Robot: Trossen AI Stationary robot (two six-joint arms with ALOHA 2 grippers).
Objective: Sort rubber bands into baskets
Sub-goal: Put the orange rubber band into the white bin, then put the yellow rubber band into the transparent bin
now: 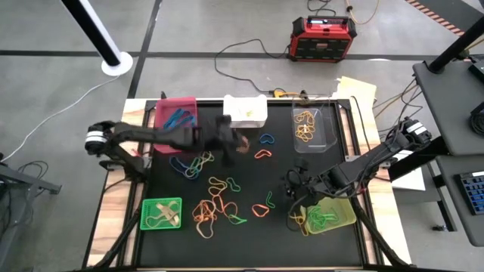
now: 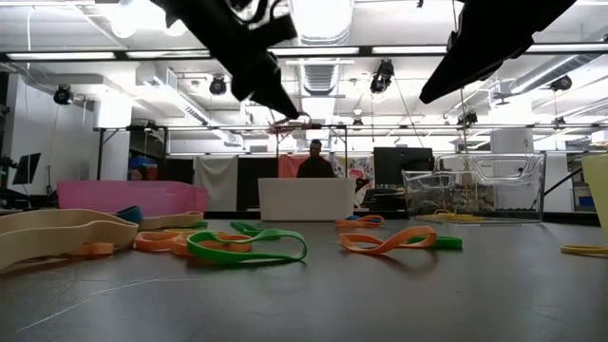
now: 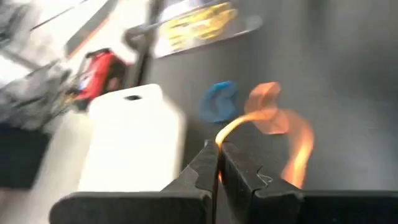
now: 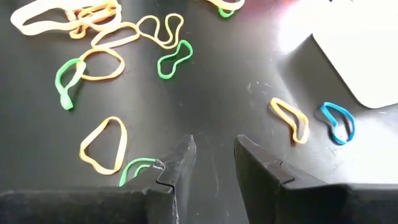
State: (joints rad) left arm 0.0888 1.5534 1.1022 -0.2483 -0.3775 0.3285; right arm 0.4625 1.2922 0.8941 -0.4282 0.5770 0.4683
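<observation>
My left hand (image 3: 217, 163) is clenched on an orange band (image 3: 268, 112), so I carry it high, clear of the white basket (image 3: 134, 146) just ahead, toward the clear basket (image 1: 314, 128).

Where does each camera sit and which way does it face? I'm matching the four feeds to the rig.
High view: overhead, looking straight down; shows both arms, left gripper and right gripper.
Low view: table-top height, looking level across the mat into the room; both arms enter from above.
Left wrist view: on the left arm; its shut fingers pinch an orange rubber band.
Right wrist view: on the right arm; open fingers above the mat.
Shared: the white basket shows overhead and low.
</observation>
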